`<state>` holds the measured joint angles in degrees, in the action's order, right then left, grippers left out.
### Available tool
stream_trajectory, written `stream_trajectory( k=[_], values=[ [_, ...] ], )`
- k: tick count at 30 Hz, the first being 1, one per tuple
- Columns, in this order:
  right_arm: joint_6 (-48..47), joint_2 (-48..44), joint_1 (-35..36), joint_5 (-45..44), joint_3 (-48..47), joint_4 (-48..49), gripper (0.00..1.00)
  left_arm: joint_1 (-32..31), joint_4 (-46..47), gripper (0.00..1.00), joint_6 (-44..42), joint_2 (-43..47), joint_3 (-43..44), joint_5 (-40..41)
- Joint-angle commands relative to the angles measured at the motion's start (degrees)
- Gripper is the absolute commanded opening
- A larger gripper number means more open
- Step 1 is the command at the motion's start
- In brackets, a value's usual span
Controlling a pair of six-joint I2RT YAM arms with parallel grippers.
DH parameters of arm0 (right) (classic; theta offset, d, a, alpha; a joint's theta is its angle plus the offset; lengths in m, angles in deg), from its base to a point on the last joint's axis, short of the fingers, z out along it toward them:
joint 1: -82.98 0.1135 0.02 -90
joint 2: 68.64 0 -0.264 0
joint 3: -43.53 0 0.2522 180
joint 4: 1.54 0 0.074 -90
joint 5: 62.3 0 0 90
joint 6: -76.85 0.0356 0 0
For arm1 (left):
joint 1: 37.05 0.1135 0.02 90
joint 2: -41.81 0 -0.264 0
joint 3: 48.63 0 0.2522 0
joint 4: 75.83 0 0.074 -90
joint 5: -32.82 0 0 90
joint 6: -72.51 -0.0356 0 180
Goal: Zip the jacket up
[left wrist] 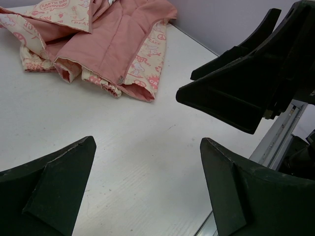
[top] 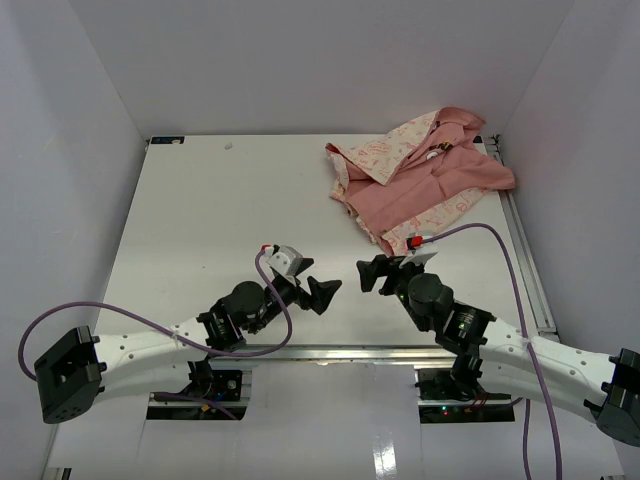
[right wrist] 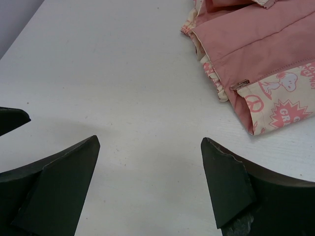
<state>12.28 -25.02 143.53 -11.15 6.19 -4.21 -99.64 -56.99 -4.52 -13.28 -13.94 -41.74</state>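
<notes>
- The small cream jacket with a pink printed pattern [top: 420,175] is lying crumpled in the far right corner of the white table [top: 220,220], close to the right wall.
- It is lying open, showing a broad spread of plain salmon-pink lining, with the printed cream fabric folding out along the edges.
- The left gripper [top: 325,295] is hovering well above the near middle of the table, pointing to the right, with its black jaws spread apart and nothing between them.
- The right gripper [top: 375,275] is facing it from the other side, jaws also parted and empty; the two grippers' tips are sitting near each other without touching.
- In the left wrist view the left gripper [left wrist: 147,147] is framing bare table, with the jacket [left wrist: 113,44] sitting beyond it at the upper left and the right gripper's dark fingers [left wrist: 231,98] coming in from the upper right.
- In the right wrist view the right gripper [right wrist: 150,145] is opening onto bare table too, and the jacket [right wrist: 256,54] is showing at the upper right, clear of the fingers.
- A small metal fitting [right wrist: 239,85] is catching the light on the jacket's near edge, where lining is meeting print; what it is cannot be told.
- Neither gripper is touching the jacket.
</notes>
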Motion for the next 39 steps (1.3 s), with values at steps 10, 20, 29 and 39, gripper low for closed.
stream_trajectory(
  k=[10, 20, 29, 39],
  values=[
    [-1.43, 3.13, 0.07, -15.40, -8.43, -0.07, 0.90, -0.08, 0.45, 0.98, -0.44, -2.10, 0.39, 1.14],
    [5.17, 16.74, -11.88, -18.64, -25.30, -6.17, 0.90, -0.08, -0.87, 0.98, -0.30, -4.13, 1.64, 2.63],
    [13.92, 31.87, -33.26, -7.86, -27.58, -5.36, 0.90, -0.08, -0.92, 0.98, -0.14, -3.45, 1.40, 3.02],
    [10.80, 52.84, -41.38, 6.52, -37.77, 0.33, 0.91, -0.05, -1.14, 0.98, -0.40, -5.21, 1.96, 3.63]
  ],
)
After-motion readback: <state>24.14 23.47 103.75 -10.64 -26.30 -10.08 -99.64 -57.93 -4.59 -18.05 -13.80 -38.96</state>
